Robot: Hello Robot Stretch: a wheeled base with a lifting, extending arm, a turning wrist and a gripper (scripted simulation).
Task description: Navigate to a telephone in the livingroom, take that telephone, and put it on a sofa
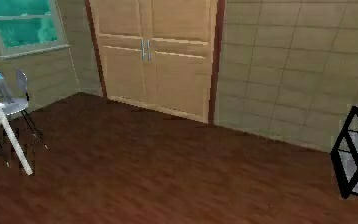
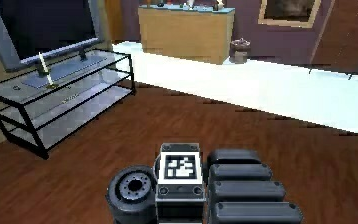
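I cannot tell where the telephone is; small blobs on the glass TV stand and far counter are unreadable. The gripper sits low; its pinch and load I cannot tell. Expect light, rigid, slick plastic; grip its narrow middle.

Double door, window, chair — glass stand, television
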